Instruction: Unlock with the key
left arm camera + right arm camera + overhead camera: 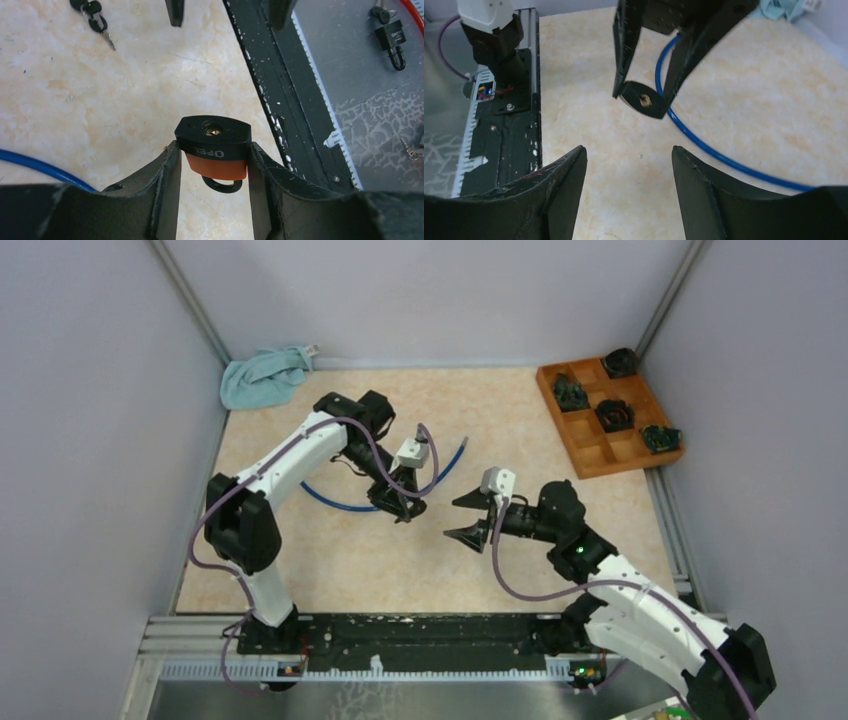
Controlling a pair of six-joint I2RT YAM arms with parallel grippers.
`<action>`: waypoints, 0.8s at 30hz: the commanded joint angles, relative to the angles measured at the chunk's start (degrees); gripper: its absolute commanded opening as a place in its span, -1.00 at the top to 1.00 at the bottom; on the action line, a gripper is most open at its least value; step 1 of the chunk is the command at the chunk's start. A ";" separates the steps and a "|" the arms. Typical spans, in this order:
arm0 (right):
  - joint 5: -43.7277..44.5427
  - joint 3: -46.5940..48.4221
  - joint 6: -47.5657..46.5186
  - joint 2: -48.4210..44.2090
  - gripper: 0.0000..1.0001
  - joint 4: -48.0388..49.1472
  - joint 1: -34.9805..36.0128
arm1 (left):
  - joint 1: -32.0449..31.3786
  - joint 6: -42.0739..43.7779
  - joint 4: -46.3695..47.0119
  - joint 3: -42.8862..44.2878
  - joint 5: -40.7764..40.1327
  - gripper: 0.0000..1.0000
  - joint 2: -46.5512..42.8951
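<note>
My left gripper is shut on a black-and-orange padlock and holds it above the table, keyhole end facing the right arm. The padlock also shows in the right wrist view, held between the left fingers. My right gripper is open and empty, a short way to the right of the padlock and pointing at it. In its own view the jaws stand wide apart over bare table. A bunch of black-headed keys lies on the table, seen in the left wrist view beside the right fingertips.
A blue cable curves across the table under the left arm. A teal cloth lies at the back left. A wooden compartment tray stands at the back right. A black rail runs along the near edge; another padlock lies beyond it.
</note>
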 commanded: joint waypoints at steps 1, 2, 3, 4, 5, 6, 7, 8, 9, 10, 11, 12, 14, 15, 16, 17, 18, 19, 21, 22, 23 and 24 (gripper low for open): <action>-3.38 9.16 -17.21 -0.05 -0.26 -5.79 4.21 | -1.59 2.17 -2.57 -0.29 7.36 0.99 -3.47; -4.17 11.62 -19.35 0.95 -0.25 -8.84 4.79 | -2.07 2.40 -2.56 -0.57 7.40 0.99 -3.89; -5.12 13.56 -20.89 1.84 -0.23 -11.18 5.22 | -2.56 2.62 -2.57 -0.88 7.47 0.99 -4.27; -5.98 15.22 -22.28 2.69 -0.22 -12.73 5.60 | -3.11 2.57 -2.58 -1.01 7.60 0.99 -4.47; -6.72 16.92 -23.38 3.79 -0.21 -13.86 6.04 | -3.53 2.30 -2.58 -0.89 7.94 0.99 -4.60; -7.36 18.11 -24.48 4.61 -0.20 -14.95 6.44 | -3.86 1.99 -2.58 -0.70 8.37 0.99 -4.70; -8.02 19.18 -25.55 5.37 -0.20 -16.62 6.93 | -4.21 1.77 -2.58 -0.53 8.75 0.99 -4.90; -8.72 20.17 -26.67 6.12 -0.19 -18.44 7.37 | -4.53 1.61 -2.52 -0.31 8.98 0.99 -5.12; -9.42 21.39 -28.00 6.89 -0.18 -20.82 7.85 | -4.83 1.52 -2.46 -0.17 9.13 0.99 -5.43; -9.89 22.51 -29.71 7.79 -0.17 -22.99 8.38 | -5.22 1.45 -2.50 -0.16 9.20 0.99 -5.75; -10.13 23.31 -30.89 8.49 -0.16 -24.96 8.90 | -5.58 1.26 -2.57 -0.18 9.23 0.99 -6.10; -10.30 24.03 -32.01 9.06 -0.15 -26.46 9.51 | -5.97 1.28 -2.58 -0.28 9.24 0.99 -6.57; -10.61 24.87 -33.59 9.91 -0.15 -29.02 10.39 | -6.53 1.39 -2.57 -0.36 9.50 0.99 -7.26; -10.73 25.19 -34.14 10.20 -0.15 -30.15 10.66 | -6.67 1.39 -2.51 -0.32 9.69 0.99 -7.47; -10.48 25.26 -34.66 10.40 -0.15 -30.87 10.78 | -6.68 1.35 -2.55 -0.40 9.75 0.99 -7.66; -10.37 25.22 -34.94 10.46 -0.15 -31.30 10.88 | -6.72 1.35 -2.55 -0.40 9.76 0.99 -7.84; -10.19 24.97 -35.08 10.47 -0.15 -31.22 10.92 | -6.83 1.31 -2.48 -0.50 9.77 0.99 -7.88; -9.44 24.55 -34.93 10.53 -0.15 -30.47 10.97 | -6.85 1.25 -2.52 -0.53 9.77 0.99 -7.96; -8.06 23.64 -34.80 11.00 -0.14 -28.96 10.97 | -7.14 1.18 -2.50 -0.58 9.51 0.99 -7.88; -7.50 23.45 -34.72 11.27 -0.14 -27.95 11.00 | -7.31 1.24 -2.55 -0.62 9.46 0.99 -7.88; -6.52 23.09 -34.35 11.48 -0.13 -26.65 11.15 | -7.49 1.20 -2.50 -0.72 9.30 0.99 -7.88; -5.17 22.89 -34.25 11.72 -0.13 -25.08 11.30 | -7.67 1.20 -2.49 -0.79 9.28 0.99 -7.88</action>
